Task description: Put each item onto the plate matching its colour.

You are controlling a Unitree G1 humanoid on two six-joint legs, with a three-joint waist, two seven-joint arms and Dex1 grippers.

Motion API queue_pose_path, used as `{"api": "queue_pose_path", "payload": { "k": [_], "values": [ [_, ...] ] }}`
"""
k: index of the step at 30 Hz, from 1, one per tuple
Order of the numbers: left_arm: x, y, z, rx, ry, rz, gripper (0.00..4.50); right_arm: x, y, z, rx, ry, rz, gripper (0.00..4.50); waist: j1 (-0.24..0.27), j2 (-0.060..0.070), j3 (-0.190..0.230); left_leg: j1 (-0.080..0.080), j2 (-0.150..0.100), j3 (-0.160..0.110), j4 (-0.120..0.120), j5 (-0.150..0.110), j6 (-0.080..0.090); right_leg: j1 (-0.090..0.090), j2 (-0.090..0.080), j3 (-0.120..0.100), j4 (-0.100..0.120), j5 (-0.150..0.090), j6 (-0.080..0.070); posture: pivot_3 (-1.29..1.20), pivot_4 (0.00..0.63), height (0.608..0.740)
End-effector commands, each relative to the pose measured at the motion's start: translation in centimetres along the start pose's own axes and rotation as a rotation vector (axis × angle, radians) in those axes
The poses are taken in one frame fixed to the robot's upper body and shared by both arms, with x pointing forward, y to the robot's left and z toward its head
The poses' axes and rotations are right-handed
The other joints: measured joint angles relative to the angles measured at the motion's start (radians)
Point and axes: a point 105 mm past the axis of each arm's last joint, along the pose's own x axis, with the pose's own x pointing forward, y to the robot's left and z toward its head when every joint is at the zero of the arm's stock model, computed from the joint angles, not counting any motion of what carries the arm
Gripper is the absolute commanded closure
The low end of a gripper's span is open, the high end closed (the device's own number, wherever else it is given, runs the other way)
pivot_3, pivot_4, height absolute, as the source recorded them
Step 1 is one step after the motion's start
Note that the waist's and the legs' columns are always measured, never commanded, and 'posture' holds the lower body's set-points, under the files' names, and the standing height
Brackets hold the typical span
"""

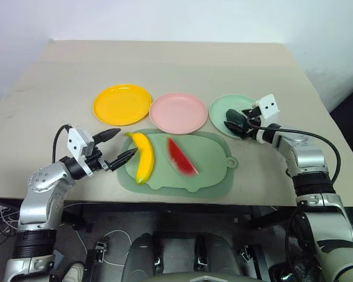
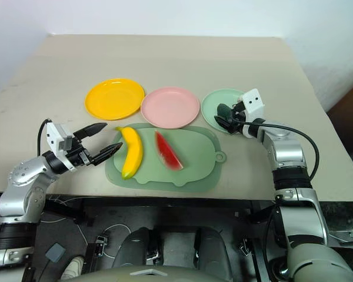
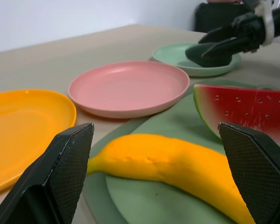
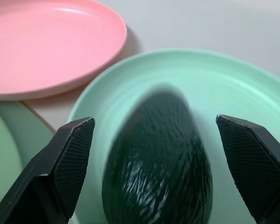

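We are seeing the table [image 1: 41, 88] from above, with three plates in a row across its middle. At the far left, the left gripper [image 1: 116, 145] is hovering level just left of the mat [image 1: 212, 155], its two fingers spread wide and pinching nothing; in the left wrist view the banana [image 3: 172, 170] is lying between the open fingers but apart from them. Beyond it, the orange plate [image 1: 122, 104] is sitting bare. The banana is resting on the left end of the mat, curved, with its far tip pointing toward the orange plate. Next to the right, the pink plate [image 1: 178, 112] is sitting bare in the middle of the row, its near rim just beside the far edge of the mat. The watermelon [image 1: 181, 157] is lying on the mat right of the banana, near the mat's centre. Further right, the mint plate [image 1: 220, 108] is holding the avocado [image 4: 158, 163], which is lying on its near part. The right gripper [image 1: 240, 126] is hanging over that plate, fingers standing wide on either side of the avocado and not touching it.
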Motion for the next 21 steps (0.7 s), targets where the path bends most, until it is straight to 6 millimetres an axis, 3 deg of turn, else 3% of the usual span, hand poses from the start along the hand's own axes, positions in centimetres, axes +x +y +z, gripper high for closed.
{"api": "queue_pose_path", "payload": {
  "k": [1, 7, 12, 21],
  "values": [
    [0.3, 0.1, 0.8, 0.036, -0.025, -0.012, 0.0, -1.8, -0.7, 2.8, -0.023, -0.074, -0.015, 0.03, 0.001, 0.0, 0.0, 0.0, 0.0, 0.0, 0.0, 0.0, 0.0, 0.0, 0.0, 0.0, 0.0, 0.0, 0.0, 0.0, 0.15, 0.695],
    [0.4, -0.2, 0.9, 0.033, -0.03, -0.024, 0.0, -4.2, 3.4, 4.3, -0.002, -0.075, 0.131, 0.03, 0.002, 0.0, 0.0, 0.0, 0.0, -0.001, 0.0, 0.0, 0.0, 0.0, 0.0, 0.0, 0.0, 0.0, 0.0, 0.0, 0.15, 0.695],
    [-0.1, -1.0, 1.1, 0.021, -0.016, -0.08, 0.0, -5.3, 8.8, 4.6, 0.062, 0.02, 0.316, 0.03, -0.002, 0.0, 0.0, 0.0, 0.001, -0.001, 0.0, 0.0, 0.0, 0.0, 0.0, 0.0, 0.0, 0.0, 0.0, 0.0, 0.15, 0.695],
    [-1.3, -2.7, 1.5, -0.03, 0.049, -0.219, 0.0, -4.9, 13.9, 7.2, 0.248, 0.099, 0.493, 0.03, 0.001, 0.0, 0.0, 0.0, 0.002, -0.002, 0.0, -0.002, 0.003, 0.0, -0.001, 0.0, -0.001, 0.0, -0.001, 0.0, 0.15, 0.695]
  ]
}}
